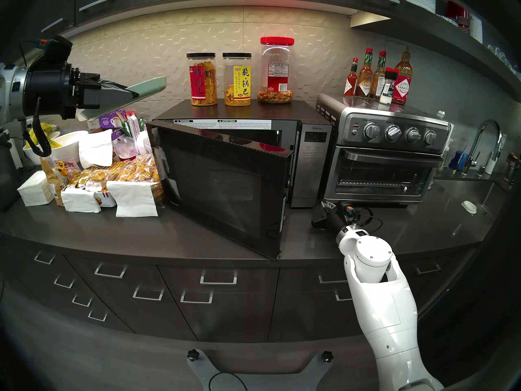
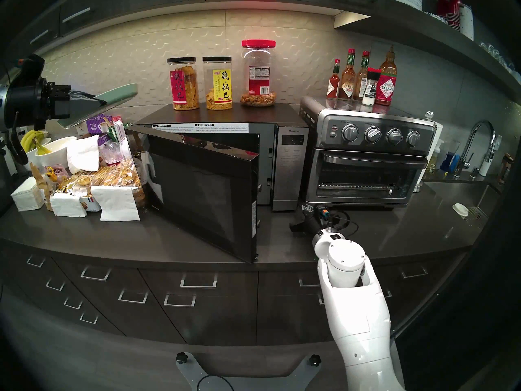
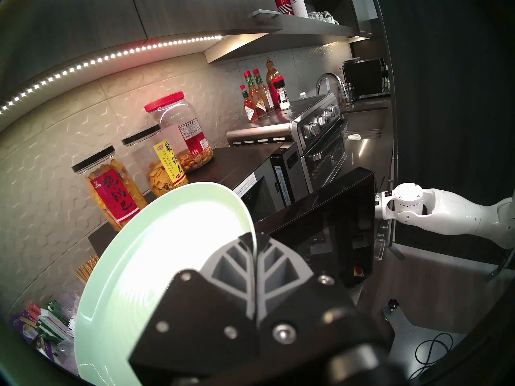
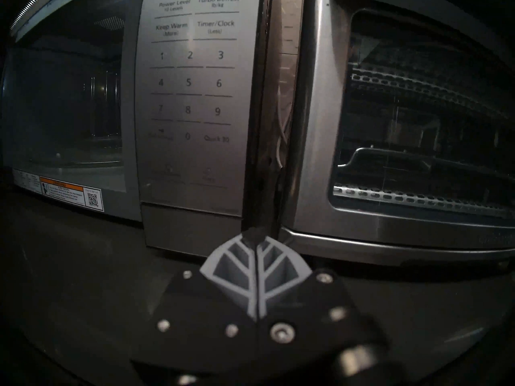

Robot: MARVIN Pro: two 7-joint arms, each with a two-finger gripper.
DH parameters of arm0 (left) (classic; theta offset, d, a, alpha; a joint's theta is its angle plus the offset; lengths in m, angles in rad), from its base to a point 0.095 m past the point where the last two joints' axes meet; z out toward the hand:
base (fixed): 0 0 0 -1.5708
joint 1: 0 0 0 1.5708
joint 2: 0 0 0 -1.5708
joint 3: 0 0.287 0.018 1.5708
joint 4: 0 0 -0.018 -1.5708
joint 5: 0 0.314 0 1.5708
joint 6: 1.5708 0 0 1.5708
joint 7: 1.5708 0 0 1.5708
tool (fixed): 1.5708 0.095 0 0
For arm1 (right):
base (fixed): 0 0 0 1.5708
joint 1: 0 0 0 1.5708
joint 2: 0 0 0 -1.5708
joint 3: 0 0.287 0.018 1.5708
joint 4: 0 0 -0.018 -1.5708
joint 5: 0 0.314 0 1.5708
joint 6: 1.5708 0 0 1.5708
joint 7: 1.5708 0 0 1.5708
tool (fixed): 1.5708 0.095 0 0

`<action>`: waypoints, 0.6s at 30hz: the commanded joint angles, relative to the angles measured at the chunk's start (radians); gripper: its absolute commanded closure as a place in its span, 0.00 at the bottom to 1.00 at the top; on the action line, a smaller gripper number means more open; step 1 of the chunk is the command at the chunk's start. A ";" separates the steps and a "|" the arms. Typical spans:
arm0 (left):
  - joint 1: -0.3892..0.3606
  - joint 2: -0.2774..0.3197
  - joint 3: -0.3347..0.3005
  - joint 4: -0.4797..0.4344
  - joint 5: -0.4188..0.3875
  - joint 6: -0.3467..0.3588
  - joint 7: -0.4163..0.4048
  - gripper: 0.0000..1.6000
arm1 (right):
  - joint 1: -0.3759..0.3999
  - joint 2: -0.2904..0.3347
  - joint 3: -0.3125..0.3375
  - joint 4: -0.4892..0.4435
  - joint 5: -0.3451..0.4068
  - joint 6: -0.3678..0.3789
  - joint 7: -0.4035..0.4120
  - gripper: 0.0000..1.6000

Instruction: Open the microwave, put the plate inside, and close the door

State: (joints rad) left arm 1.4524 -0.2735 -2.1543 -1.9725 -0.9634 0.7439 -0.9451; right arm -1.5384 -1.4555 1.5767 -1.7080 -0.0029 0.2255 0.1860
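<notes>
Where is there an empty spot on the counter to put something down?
The counter is bare in front of the toaster oven, between the right gripper and the sink. There is also a bare strip along the front edge, left of the open door. Behind it, snack packets and napkins are crowded.

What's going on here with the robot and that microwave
The robot is partway through putting a plate in the microwave. Its left gripper is shut on the rim of a mint-green plate, held up in the air to the left of the oven. The door is swung partly open. The right gripper is shut and empty, low over the counter in front of the control panel.
</notes>
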 commanded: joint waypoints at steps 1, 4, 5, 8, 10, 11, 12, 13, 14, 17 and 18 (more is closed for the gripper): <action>-0.007 0.000 -0.012 -0.001 0.001 0.000 -0.002 1.00 | -0.072 0.011 0.011 -0.118 0.036 0.011 0.047 1.00; -0.007 0.000 -0.013 -0.002 0.001 0.001 -0.002 1.00 | -0.086 0.015 0.013 -0.138 0.046 0.015 0.065 1.00; -0.007 0.000 -0.013 -0.002 0.001 0.001 -0.002 1.00 | -0.088 0.016 0.014 -0.142 0.048 0.017 0.068 1.00; -0.007 0.000 -0.013 -0.002 0.001 0.001 -0.002 1.00 | -0.095 0.016 0.012 -0.155 0.054 0.022 0.080 1.00; -0.007 0.000 -0.013 -0.002 0.001 0.001 -0.002 1.00 | -0.096 0.014 0.009 -0.158 0.054 0.025 0.083 1.00; -0.007 0.000 -0.013 -0.002 0.001 0.001 -0.002 1.00 | -0.096 0.014 0.007 -0.158 0.054 0.025 0.085 1.00; -0.007 0.000 -0.013 -0.002 0.001 0.001 -0.002 1.00 | -0.096 0.014 0.007 -0.158 0.054 0.025 0.085 1.00; -0.007 0.000 -0.013 -0.002 0.001 0.001 -0.002 1.00 | -0.095 0.013 0.004 -0.158 0.053 0.026 0.086 1.00; -0.007 0.000 -0.013 -0.002 0.001 0.001 -0.002 1.00 | -0.094 0.010 -0.003 -0.161 0.051 0.028 0.087 1.00; -0.007 0.000 -0.013 -0.002 0.001 0.001 -0.002 1.00 | -0.094 0.007 -0.013 -0.164 0.049 0.031 0.089 1.00; -0.007 0.000 -0.013 -0.002 0.001 0.001 -0.002 1.00 | -0.093 0.006 -0.017 -0.164 0.048 0.031 0.089 1.00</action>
State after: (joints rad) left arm 1.4524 -0.2735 -2.1544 -1.9725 -0.9634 0.7439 -0.9452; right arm -1.6442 -1.4378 1.5791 -1.8352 0.0441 0.2613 0.2722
